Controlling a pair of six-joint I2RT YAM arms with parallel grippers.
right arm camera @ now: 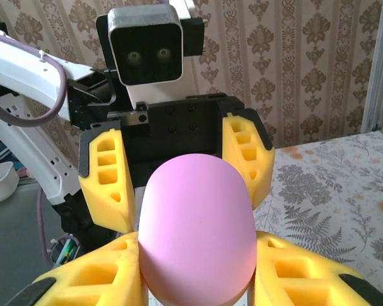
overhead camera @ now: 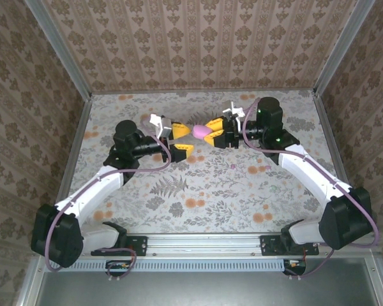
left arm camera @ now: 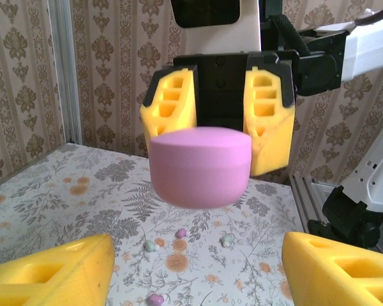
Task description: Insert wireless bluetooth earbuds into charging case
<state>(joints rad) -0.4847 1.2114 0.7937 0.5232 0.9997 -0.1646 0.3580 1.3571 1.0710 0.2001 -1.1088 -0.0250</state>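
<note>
The right gripper (overhead camera: 210,132) is clamped on a pink oval case (left arm camera: 200,164), lifted clear of the table (overhead camera: 198,197). Facing it just beyond the case, the left gripper (overhead camera: 177,139) is spread wide and holds nothing. Beneath the case a pinkish-purple earbud (left arm camera: 180,233) lies on the table among other small pieces (left arm camera: 150,245). Bare floral surface lies all around, and the wallpapered walls (overhead camera: 198,44) stand well behind.

Robot lab test cell, as I see it: aluminium frame (overhead camera: 59,54), wallpaper-print walls (overhead camera: 198,44), floral-print table (overhead camera: 198,191), robot arms (overhead camera: 96,188) bolted to a metal rail (overhead camera: 204,243).
</note>
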